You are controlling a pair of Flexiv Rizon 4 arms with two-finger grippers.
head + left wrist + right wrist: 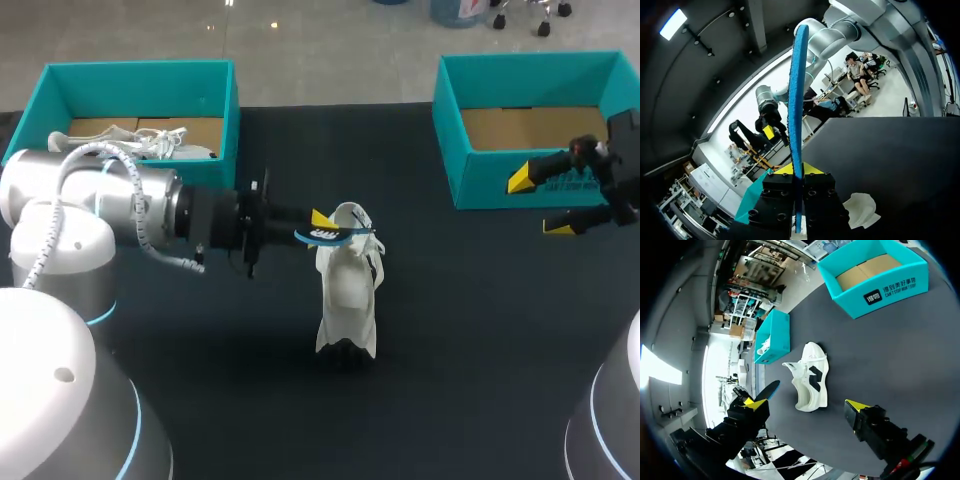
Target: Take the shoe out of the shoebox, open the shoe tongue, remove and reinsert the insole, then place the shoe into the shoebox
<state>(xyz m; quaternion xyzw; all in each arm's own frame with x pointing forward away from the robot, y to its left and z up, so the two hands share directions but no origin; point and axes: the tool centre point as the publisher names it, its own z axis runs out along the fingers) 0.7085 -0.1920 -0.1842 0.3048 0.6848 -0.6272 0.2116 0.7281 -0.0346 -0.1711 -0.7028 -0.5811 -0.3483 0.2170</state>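
Dark table [480, 330], centre: white shoe [346, 285], long axis near-to-far edge, toe [352, 213] at far end; left gripper [320, 226], entering from left edge, clamped on blue insole [332, 237] above shoe, nearer arm; right gripper [540, 204] spread wide, empty, beside shoebox [482, 178] at far right corner.

Head view looks down from above and behind onto the tabletop [480, 330]. Wrist views sit lower, facing across it; head and right wrist share the shoe [346, 285].
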